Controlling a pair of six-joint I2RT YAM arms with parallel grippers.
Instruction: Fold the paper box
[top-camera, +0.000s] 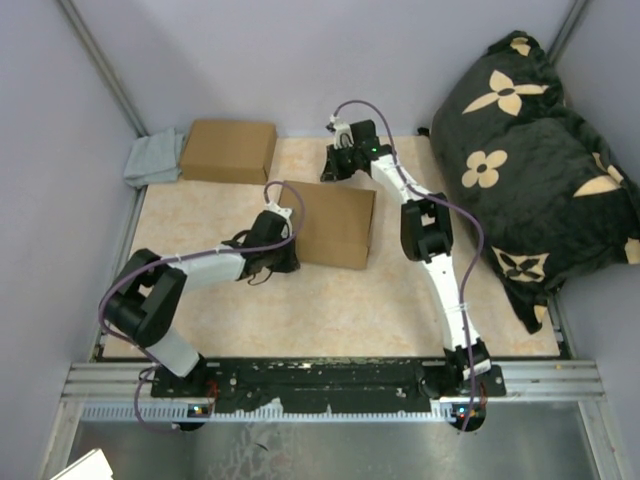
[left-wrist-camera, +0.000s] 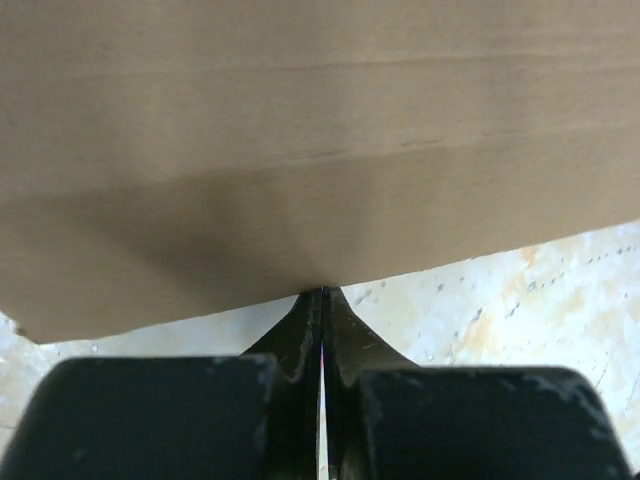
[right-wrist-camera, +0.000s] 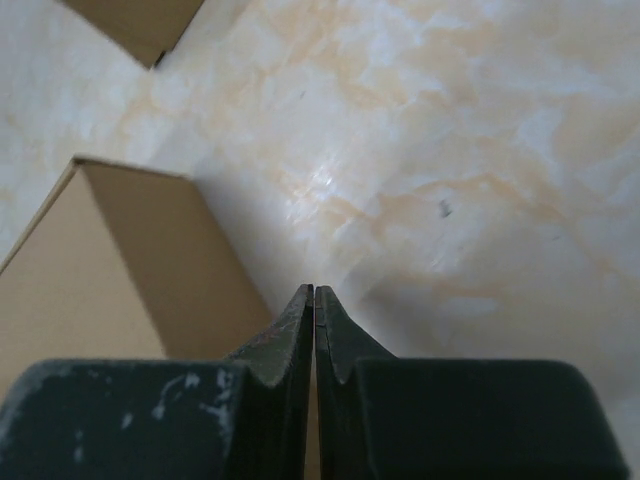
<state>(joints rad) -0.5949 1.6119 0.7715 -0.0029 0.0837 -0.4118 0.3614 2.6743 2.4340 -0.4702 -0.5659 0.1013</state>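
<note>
Edge of the paper box (top-camera: 335, 225) stood right before the clenched left gripper (left-wrist-camera: 322, 300) — the right gripper (right-wrist-camera: 314, 300), also clenched, just beside.

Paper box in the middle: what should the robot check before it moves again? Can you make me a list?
1. Left fingers closed: ok. They are shut, with their tips at the edge of the paper box.
2. Left fingers pinching cardboard: cannot tell. No cardboard shows between them.
3. Right fingers free: ok. They are shut on nothing, beside the box's wall and over the table.
4. Box folded up: cannot tell. No flaps show from above.
5. Second brown box out of the way: ok. It sits apart, farther back on the left.
</note>
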